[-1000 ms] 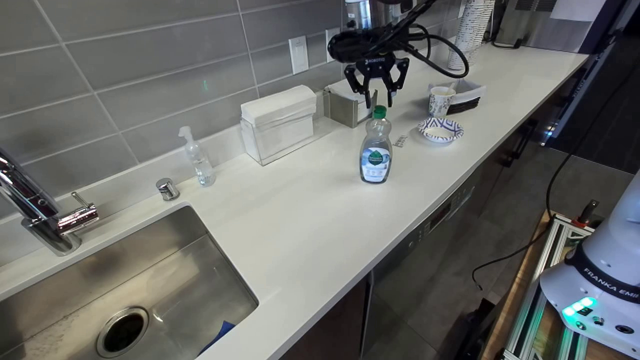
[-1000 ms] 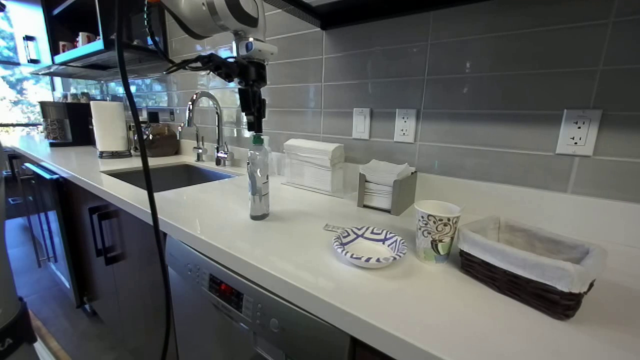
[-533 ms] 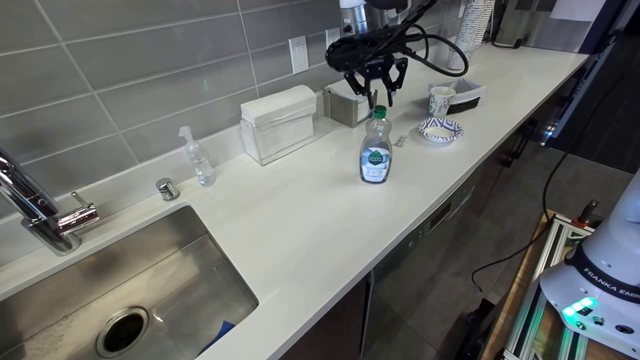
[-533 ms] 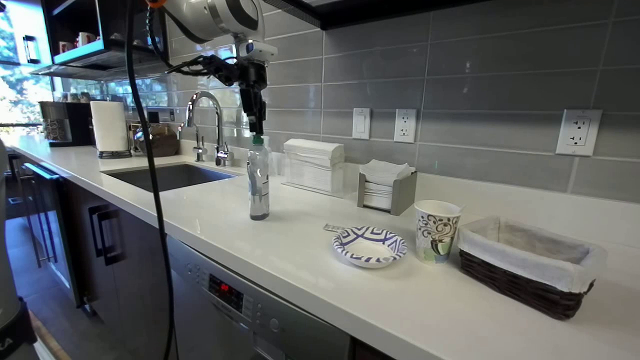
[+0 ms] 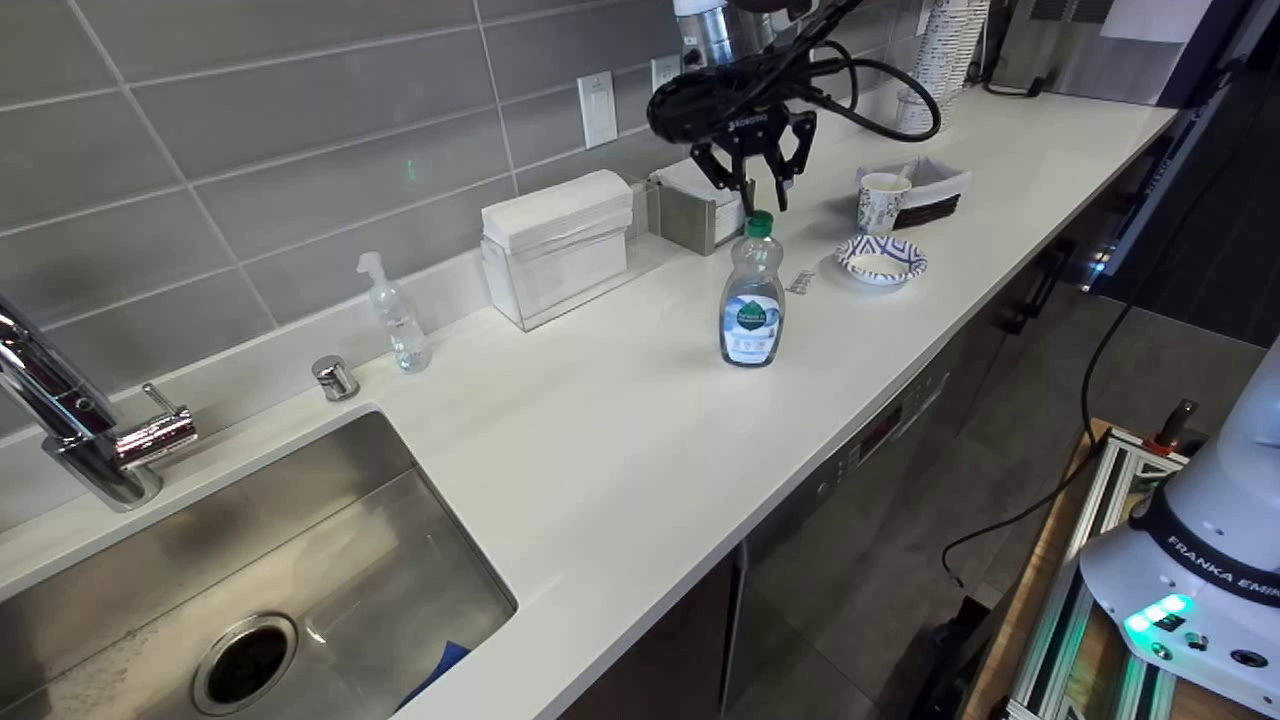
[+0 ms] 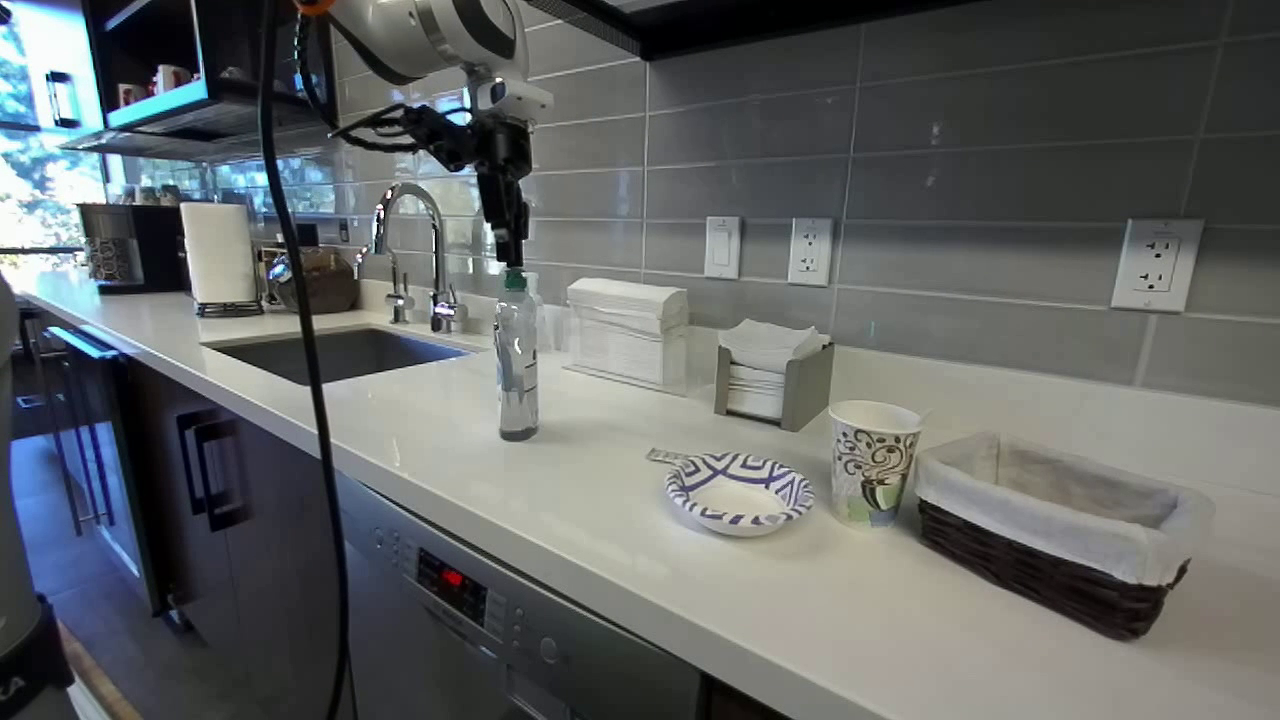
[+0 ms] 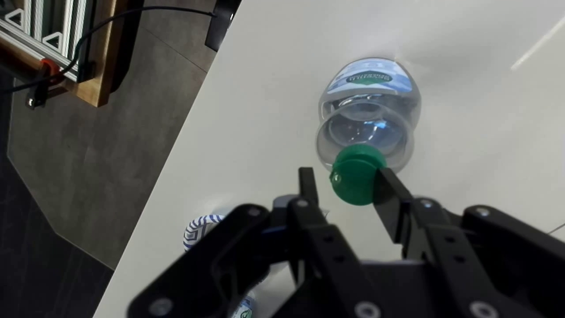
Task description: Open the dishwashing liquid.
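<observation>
The dishwashing liquid is a clear plastic bottle with a blue-and-white label. It stands upright on the white counter and also shows in an exterior view and in the wrist view. Its cap is green and sits on the neck. My gripper is open and points down just over the cap. In the wrist view my gripper has its fingertips at either side of the cap. The right finger overlaps the cap's edge; a gap shows at the left. I cannot tell whether they touch.
A paper towel stack and a napkin holder stand along the wall. A patterned bowl, a paper cup and a lined basket are on the counter. A pump bottle stands near the sink.
My gripper has shifted and tilted slightly above the cap, and its fingertips look a little closer together. The arm's cable has swung slightly. The bottle has not moved.
</observation>
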Robot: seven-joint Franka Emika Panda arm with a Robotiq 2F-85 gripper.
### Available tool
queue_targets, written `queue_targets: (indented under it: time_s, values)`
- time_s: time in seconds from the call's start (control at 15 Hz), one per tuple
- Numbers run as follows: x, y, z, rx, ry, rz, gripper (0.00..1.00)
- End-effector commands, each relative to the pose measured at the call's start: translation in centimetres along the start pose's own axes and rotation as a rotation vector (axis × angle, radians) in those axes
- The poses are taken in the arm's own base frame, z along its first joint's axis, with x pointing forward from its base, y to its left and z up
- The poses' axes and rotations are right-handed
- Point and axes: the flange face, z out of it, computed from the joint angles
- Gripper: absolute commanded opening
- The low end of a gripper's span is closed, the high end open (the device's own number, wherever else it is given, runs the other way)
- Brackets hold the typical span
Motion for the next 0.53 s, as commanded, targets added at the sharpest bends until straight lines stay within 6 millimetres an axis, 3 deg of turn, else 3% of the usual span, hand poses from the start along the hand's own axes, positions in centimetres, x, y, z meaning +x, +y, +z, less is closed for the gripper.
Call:
queue_targets:
  time_s: [0.0,0.13,0.47]
  values:
    - [-0.04,-0.62,-0.33,0.012,0.02,-0.023,0.43]
    - [-0.12,-0.82,-0.27,-0.003,0.025,-0.032,0.34]
    - [-0.08,-1.34,0.02,-0.01,0.029,-0.047,0.35]
